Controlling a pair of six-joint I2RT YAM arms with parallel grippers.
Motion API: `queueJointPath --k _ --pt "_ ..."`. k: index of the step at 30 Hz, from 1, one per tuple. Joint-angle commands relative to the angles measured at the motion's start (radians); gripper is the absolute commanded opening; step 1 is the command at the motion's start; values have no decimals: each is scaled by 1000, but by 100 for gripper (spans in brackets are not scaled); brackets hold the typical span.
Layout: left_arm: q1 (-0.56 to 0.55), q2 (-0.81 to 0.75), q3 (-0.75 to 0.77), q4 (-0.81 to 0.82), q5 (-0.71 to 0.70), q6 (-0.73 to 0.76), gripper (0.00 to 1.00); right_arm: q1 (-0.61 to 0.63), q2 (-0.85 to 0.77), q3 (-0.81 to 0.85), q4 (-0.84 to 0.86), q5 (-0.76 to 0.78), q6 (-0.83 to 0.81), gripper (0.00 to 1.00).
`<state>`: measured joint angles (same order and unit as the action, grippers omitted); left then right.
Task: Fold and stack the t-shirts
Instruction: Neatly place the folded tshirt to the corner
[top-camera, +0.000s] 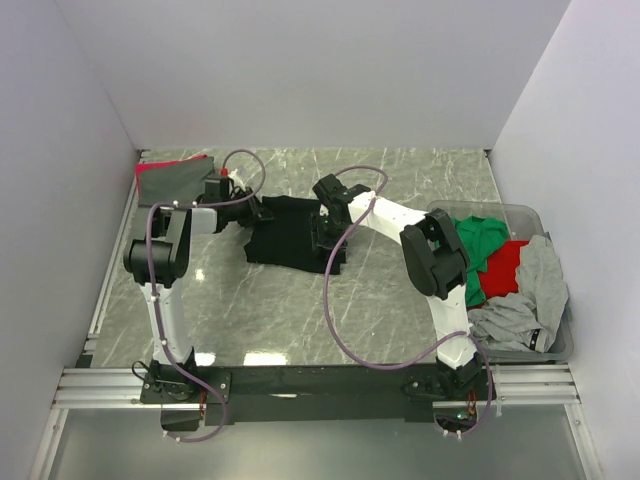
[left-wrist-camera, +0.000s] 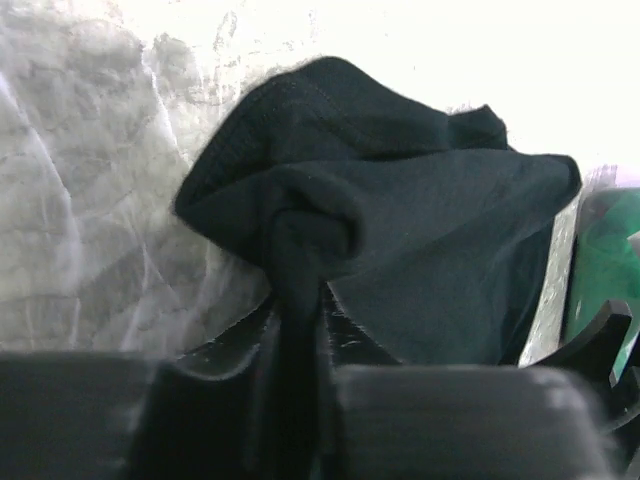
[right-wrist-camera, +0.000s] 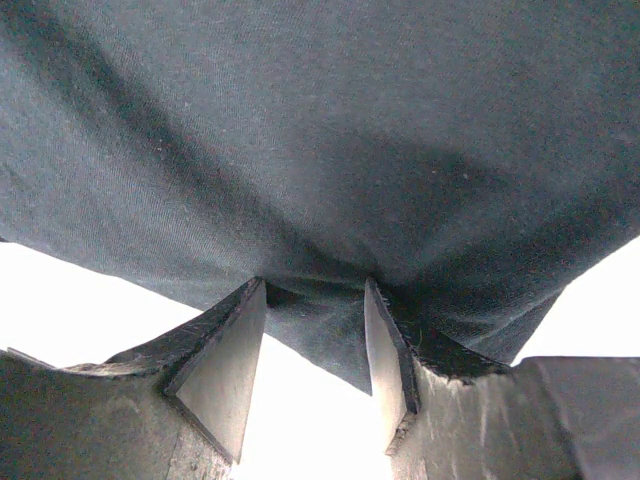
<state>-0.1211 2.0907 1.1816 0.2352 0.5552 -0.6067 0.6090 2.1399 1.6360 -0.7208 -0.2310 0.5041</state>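
Observation:
The black t-shirt (top-camera: 285, 238) lies partly folded mid-table. My left gripper (top-camera: 262, 211) is at its left edge. In the left wrist view the left gripper (left-wrist-camera: 299, 345) is shut on a twisted bunch of the black t-shirt (left-wrist-camera: 420, 230), which rises in a crumpled hump. My right gripper (top-camera: 329, 228) sits on the shirt's right part. In the right wrist view the right gripper (right-wrist-camera: 314, 300) stands open, its fingertips (right-wrist-camera: 240, 330) pressed against the black t-shirt (right-wrist-camera: 320, 130), with a cloth edge hanging between them.
A grey shirt with red showing (top-camera: 172, 178) lies folded at the back left corner. The clear bin (top-camera: 500, 208) at the right holds a green shirt (top-camera: 478, 240), a red one (top-camera: 505, 265) and a grey one (top-camera: 530, 300). Walls enclose the table.

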Motion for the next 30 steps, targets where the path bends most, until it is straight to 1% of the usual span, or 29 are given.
queueJointPath --k 1,2,4,6,7,8,9,10,13,17,20,26,30 --pt "-18 34 -39 -267 -98 59 15 15 -1 -18 -12 -10 -4 52" --pt "-20 29 -22 -283 -115 64 0 15 -6 -21 -12 -8 -3 55" --pt "-18 2 7 -333 -159 82 0 17 -21 -27 -17 -2 -3 63" --pt "-18 -33 33 -384 -214 110 0 15 -34 -27 -37 28 -9 66" --pt "-18 -47 64 -440 -237 123 0 15 -46 -24 -48 42 -13 68" --pt "-18 -81 76 -467 -260 136 0 15 -54 -22 -58 71 -19 68" --pt "-18 -101 87 -490 -314 160 0 14 -69 -22 -78 88 -30 69" --pt "-18 -118 110 -540 -336 174 0 14 -80 -21 -86 105 -35 70" --pt "-18 -184 148 -599 -400 223 0 -2 -121 -39 -109 145 -41 70" --pt "-17 -242 197 -694 -439 272 0 -41 -179 -99 -104 147 -24 71" --pt "-17 -254 254 -737 -452 314 0 -72 -218 -152 -92 133 -15 71" --pt "-17 -239 407 -824 -433 375 0 -106 -235 -186 -92 130 -47 71" --pt "-9 -199 530 -875 -455 401 0 -120 -224 -173 -104 128 -67 70"
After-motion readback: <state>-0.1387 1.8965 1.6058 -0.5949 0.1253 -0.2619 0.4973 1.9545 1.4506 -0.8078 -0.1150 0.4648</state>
